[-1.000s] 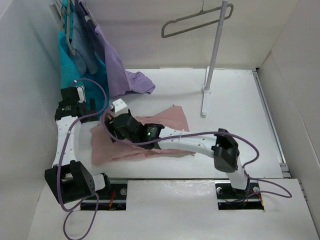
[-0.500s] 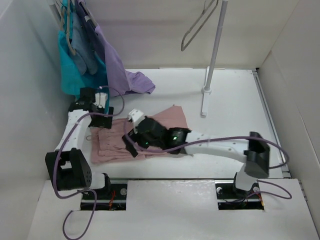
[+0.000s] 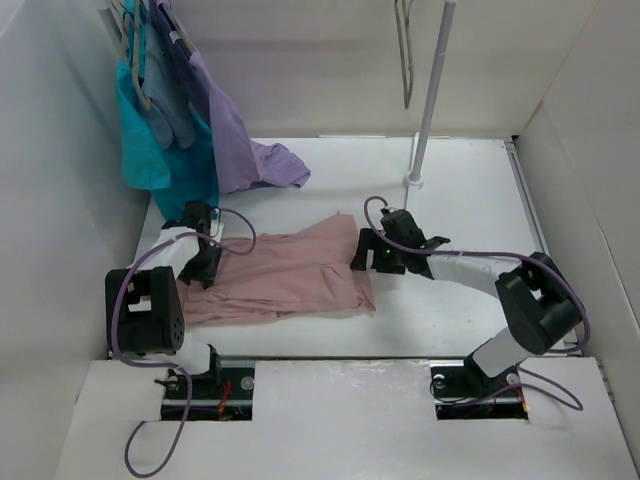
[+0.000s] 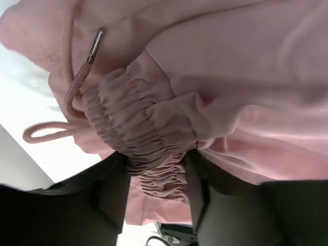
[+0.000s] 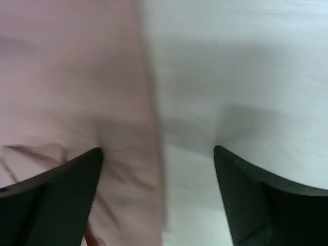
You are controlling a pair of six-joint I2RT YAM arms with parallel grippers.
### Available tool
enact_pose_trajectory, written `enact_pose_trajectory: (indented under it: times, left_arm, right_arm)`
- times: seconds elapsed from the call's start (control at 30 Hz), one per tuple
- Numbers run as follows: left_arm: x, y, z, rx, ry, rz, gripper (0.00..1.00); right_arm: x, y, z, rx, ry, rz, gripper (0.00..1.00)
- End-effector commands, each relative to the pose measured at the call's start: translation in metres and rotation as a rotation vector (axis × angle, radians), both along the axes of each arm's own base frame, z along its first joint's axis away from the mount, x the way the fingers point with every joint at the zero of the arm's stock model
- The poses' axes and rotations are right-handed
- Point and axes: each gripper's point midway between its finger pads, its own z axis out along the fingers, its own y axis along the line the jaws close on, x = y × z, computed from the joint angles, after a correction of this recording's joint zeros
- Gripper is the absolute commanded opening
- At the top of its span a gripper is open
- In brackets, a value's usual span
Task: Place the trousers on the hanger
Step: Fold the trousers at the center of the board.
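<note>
The trousers [image 3: 290, 275] lie spread flat on the bench [image 3: 470, 200] just beyond the arm bases. Their gathered waistband [image 4: 143, 138] at the left end is pinched tight between the fingers of the left hand [image 3: 207, 262], the drawstring [image 4: 66, 97] looped beside it. The right hand [image 5: 158, 149] sits low over the trousers' right edge, fingers spread wide, gripping nothing. Far back, the hanger [image 3: 404, 50] hangs bare by the top of the white pole [image 3: 428, 100], well apart from the cloth.

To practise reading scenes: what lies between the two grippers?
The trousers, stretching from the left gripper, shut on their waistband, to the open right gripper; seen in the top view.
</note>
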Motion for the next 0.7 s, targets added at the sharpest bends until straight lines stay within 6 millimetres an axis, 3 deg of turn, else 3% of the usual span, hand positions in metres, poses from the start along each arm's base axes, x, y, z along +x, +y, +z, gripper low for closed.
enact_pose_trajectory:
  times: [0.0,0.1,0.13,0.2,0.27,0.33,0.37,0.43,0.47,0.5,0.6,0.67]
  left_arm:
    - [0.0,-0.006,0.007,-0.002,-0.044,-0.057,0.36]
    - [-0.002,-0.009,0.01,-0.006,-0.071,-0.087,0.35]
    - [-0.001,-0.009,0.012,-0.006,-0.08,-0.087,0.34]
    - [-0.001,-0.01,0.013,-0.001,-0.089,-0.115,0.28]
    - [-0.009,-0.01,0.008,-0.002,-0.074,-0.115,0.21]
    - [-0.007,-0.008,0.009,0.01,-0.082,-0.123,0.21]
    - [-0.004,-0.008,0.009,0.013,-0.089,-0.132,0.21]
    - [-0.001,-0.013,0.012,0.004,-0.095,-0.15,0.21]
    - [0.007,-0.019,0.018,-0.01,-0.118,-0.164,0.22]
    - [0.009,-0.023,0.021,-0.018,-0.119,-0.189,0.22]
    - [0.023,-0.055,0.032,-0.066,-0.155,-0.29,0.26]
    - [0.026,-0.082,0.034,-0.103,-0.163,-0.35,0.49]
  right_arm:
    - [-0.009,0.046,0.007,0.251,0.019,0.126,0.88]
    - [-0.016,0.061,0.009,0.336,0.0,0.188,0.77]
    - [-0.02,0.059,0.007,0.342,0.002,0.182,0.66]
    - [-0.024,0.058,0.009,0.383,0.006,0.19,0.55]
    - [-0.021,0.048,0.007,0.432,0.015,0.156,0.34]
    - [-0.022,0.038,0.0,0.451,0.054,0.131,0.1]
    - [-0.016,0.021,-0.001,0.46,0.046,0.072,0.0]
    - [-0.012,0.003,0.002,0.48,0.03,0.015,0.0]
    - [-0.01,-0.02,-0.003,0.475,0.029,-0.053,0.0]
    - [-0.007,-0.032,0.005,0.484,0.002,-0.101,0.0]
    - [-0.007,-0.076,-0.002,0.431,0.006,-0.244,0.0]
    - [-0.006,-0.095,0.0,0.362,-0.037,-0.26,0.0]
